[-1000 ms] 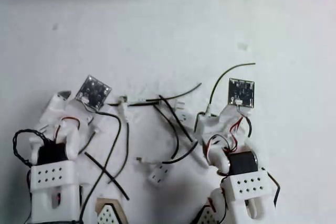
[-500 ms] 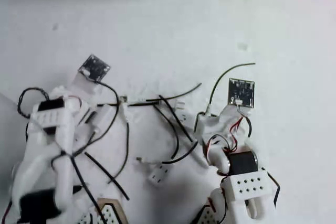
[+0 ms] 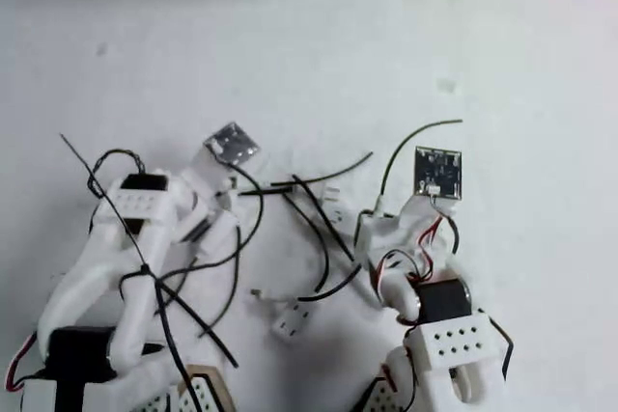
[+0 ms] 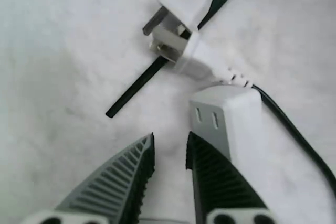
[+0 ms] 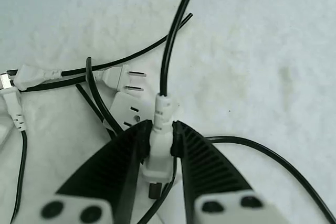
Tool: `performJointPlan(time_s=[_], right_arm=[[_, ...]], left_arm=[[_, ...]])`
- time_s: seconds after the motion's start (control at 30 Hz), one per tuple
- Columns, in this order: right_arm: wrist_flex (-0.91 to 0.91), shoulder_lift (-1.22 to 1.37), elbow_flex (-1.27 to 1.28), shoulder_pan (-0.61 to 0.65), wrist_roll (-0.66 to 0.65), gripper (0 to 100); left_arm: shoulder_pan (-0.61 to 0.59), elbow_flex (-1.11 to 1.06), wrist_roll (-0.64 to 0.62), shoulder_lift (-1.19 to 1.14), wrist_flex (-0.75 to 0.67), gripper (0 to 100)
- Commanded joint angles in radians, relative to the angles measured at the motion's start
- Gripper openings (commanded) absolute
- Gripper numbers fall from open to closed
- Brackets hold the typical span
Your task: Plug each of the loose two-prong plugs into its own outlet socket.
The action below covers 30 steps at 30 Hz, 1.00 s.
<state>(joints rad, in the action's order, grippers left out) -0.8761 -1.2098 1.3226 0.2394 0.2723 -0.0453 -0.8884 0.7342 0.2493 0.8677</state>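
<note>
My left gripper hangs low over the table, its jaws a narrow gap apart with nothing between them. A white outlet socket with two slots lies against one finger. Just beyond it lies a white two-prong plug on a black cable. My right gripper is shut on the body of another white plug, whose black cable runs away from the fingers. Close by are a second socket and a loose plug. In the high view the right gripper sits right of centre.
Several black cables cross the middle of the white table. A white socket block lies near the front between the arms. A loose cable end lies near the left fingers. The far half of the table holds nothing.
The left arm has swung up and to the right, bringing its gripper over the plug and socket near the middle. The right arm has barely moved and keeps its plug.
</note>
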Motion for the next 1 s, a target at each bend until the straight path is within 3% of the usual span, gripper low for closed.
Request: performJointPlan(time_s=[0.0,0.37,0.67,0.97], right_arm=[[0.018,-0.019,-0.009,0.008,-0.003,1.7],[0.018,-0.019,-0.009,0.008,-0.003,1.7],[0.018,-0.018,-0.009,0.008,-0.003,1.7],[0.018,-0.018,-0.009,0.008,-0.003,1.7]], left_arm=[[0.021,0.026,-0.037,0.038,0.011,12],[0.105,-0.031,-0.041,0.498,0.27,13],[-0.041,-0.126,-0.04,0.564,0.075,18],[0.073,-0.209,-0.038,0.476,0.02,18]])
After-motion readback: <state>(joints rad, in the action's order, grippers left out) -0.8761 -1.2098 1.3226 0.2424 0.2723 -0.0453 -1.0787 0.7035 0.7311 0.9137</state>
